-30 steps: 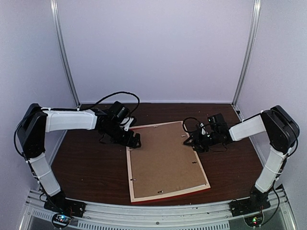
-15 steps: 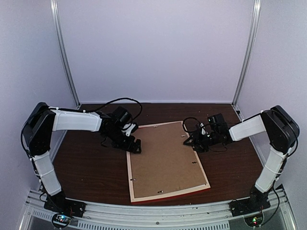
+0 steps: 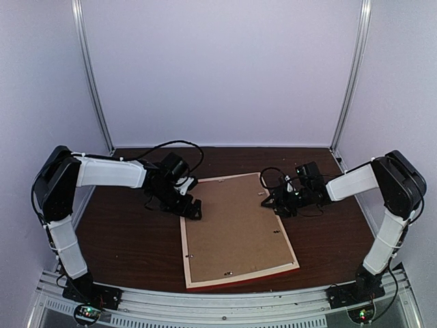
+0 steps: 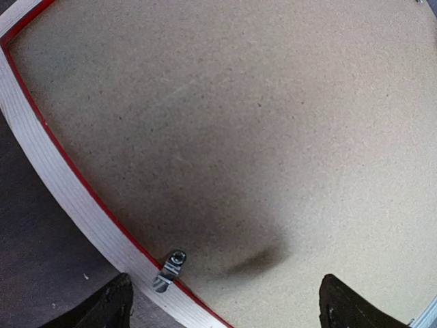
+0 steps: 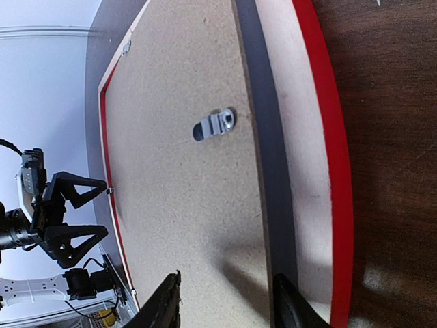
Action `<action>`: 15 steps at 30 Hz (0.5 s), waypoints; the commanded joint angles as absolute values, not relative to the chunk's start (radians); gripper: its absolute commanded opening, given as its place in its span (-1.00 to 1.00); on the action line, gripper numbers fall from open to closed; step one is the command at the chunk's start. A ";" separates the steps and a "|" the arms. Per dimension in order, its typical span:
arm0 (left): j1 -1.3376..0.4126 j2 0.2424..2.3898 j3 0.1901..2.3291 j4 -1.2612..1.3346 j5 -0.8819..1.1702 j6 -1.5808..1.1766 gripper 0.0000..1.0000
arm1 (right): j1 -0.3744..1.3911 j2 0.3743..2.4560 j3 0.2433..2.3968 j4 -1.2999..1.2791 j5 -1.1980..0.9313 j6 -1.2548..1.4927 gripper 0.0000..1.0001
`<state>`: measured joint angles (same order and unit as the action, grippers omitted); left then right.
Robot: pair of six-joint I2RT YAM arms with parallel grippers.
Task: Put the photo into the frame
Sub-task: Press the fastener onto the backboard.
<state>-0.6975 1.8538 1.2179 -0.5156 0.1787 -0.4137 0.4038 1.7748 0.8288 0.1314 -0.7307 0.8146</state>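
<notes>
Frame status: red-faced rectangular wooden frame (image 3: 243,279) lies back-up in the middle of the dark wooden surface (image 3: 123,239), one short side by the near edge, slightly skewed. Plain brown backing board (image 3: 235,229) fills its back. Photo not visible in any view; maybe under the board, cannot tell.

Left jaws released, spread wide, nothing held; fingertips (image 4: 113,304) straddle the pale rim on the side facing the surface's left edge, toward the far end. Small metal clip (image 4: 169,270) sits on that rim just ahead of them, turned across the rim.

Right jaws also released, fingertips (image 5: 169,307) either side of the board's edge on the side facing the surface's right edge. Board edge there stands proud of the rim, shadow under it. Second clip (image 5: 215,125) sits on the board just inside that edge.

My read: step in hand is working the backing board, not the photo. Lifting out or seating down, cannot tell. Next move likely needs the right jaws to clench on the raised edge, or press it flat, while the left side steadies the rim.
</notes>
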 commanded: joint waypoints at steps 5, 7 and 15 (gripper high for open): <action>-0.745 1.825 1.238 -0.469 0.100 -0.355 0.90 | 0.417 1.769 0.824 0.181 -0.727 0.818 -0.10; -0.746 1.832 1.244 -0.472 0.101 -0.351 0.90 | 0.417 1.768 0.824 0.180 -0.727 0.816 -0.10; -0.746 1.875 1.264 -0.490 0.078 -0.350 0.90 | 0.417 1.768 0.828 0.177 -0.728 0.815 -0.10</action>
